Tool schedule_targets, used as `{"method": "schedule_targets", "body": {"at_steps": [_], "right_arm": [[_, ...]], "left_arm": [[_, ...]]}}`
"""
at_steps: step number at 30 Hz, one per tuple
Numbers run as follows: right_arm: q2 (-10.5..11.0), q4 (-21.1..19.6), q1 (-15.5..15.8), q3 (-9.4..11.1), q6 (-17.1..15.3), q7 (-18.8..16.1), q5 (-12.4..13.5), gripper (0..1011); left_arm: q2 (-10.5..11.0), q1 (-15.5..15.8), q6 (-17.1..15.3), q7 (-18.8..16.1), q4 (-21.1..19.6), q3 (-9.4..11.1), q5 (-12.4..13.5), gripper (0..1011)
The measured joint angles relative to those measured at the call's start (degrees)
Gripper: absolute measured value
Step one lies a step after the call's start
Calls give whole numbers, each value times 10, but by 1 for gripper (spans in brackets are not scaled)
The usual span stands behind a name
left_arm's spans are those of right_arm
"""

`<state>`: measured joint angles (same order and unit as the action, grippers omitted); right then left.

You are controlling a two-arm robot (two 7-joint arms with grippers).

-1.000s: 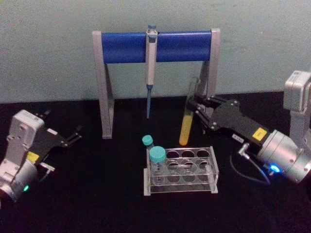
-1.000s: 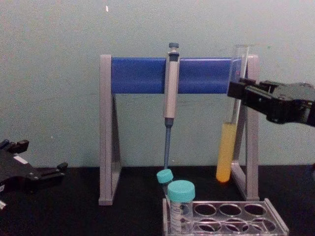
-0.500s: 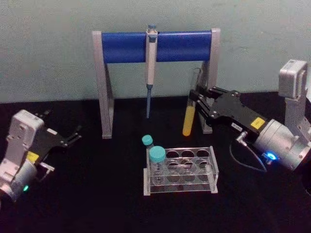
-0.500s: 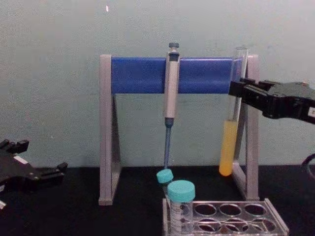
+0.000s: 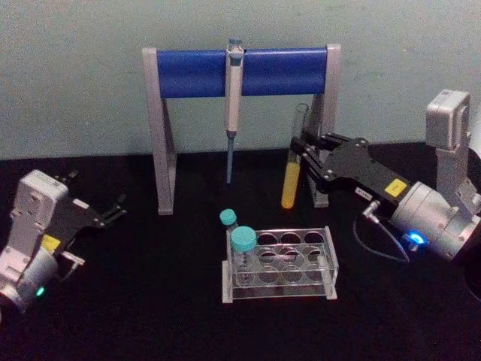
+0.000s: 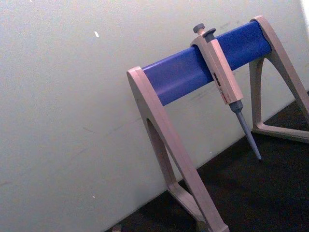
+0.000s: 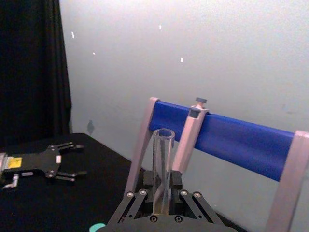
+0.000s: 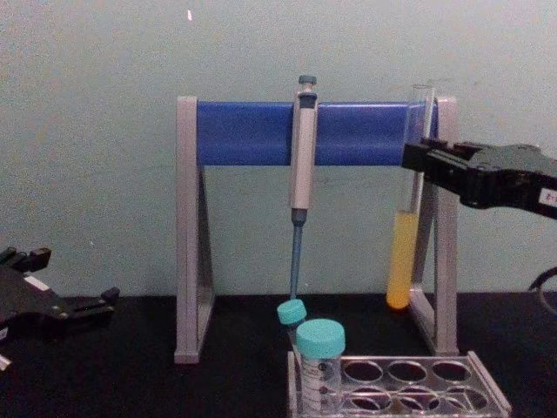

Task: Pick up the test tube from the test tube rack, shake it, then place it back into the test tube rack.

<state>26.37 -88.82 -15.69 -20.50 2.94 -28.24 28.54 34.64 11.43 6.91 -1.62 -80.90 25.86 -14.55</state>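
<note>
Our right gripper [image 5: 301,150] hangs over the far right of the black table [image 5: 150,316], its fingers pinched on the test tube [image 5: 290,184] at the bare glass above the yellow-orange liquid. The tube is in the air, almost upright with its open mouth leaning slightly right. It sits beyond the test tube rack [image 5: 301,283], in front of the right leg of the pipette stand [image 5: 328,98], and its round bottom is well clear of the rack's holes. We judge the tube light and stiff, but smooth and brittle, so it could slip in a loose grip or crack under a hard squeeze or a knock against the stand. With no cap, we would keep any shake short and close to upright. The high hold suits us, since it leaves the lower length free to drop into a hole. Two teal-capped tubes [image 5: 242,242] fill the rack's left end, and the holes to the right look free. Our left gripper [image 5: 117,209] rests at the near left, fingers spread, holding nothing.
</note>
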Motion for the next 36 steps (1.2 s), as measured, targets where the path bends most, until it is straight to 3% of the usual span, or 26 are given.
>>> {"method": "schedule_targets", "body": {"at_steps": [8, 13, 21, 27, 36], "right_arm": [[13, -16, 16, 16, 0, 11, -3, 221], [31, -50, 53, 32, -2, 16, 1, 221], [46, -86, 89, 31, -10, 4, 13, 221], [38, -84, 81, 14, -10, -8, 17, 221], [4, -34, 29, -11, -7, -9, 14, 221]], "left_arm": [[0, 0, 0, 0, 0, 0, 0, 1001], [0, 0, 0, 0, 0, 0, 0, 1001], [0, 0, 0, 0, 0, 0, 0, 1001], [0, 0, 0, 0, 0, 0, 0, 1001], [0, 0, 0, 0, 0, 0, 0, 1001]]}}
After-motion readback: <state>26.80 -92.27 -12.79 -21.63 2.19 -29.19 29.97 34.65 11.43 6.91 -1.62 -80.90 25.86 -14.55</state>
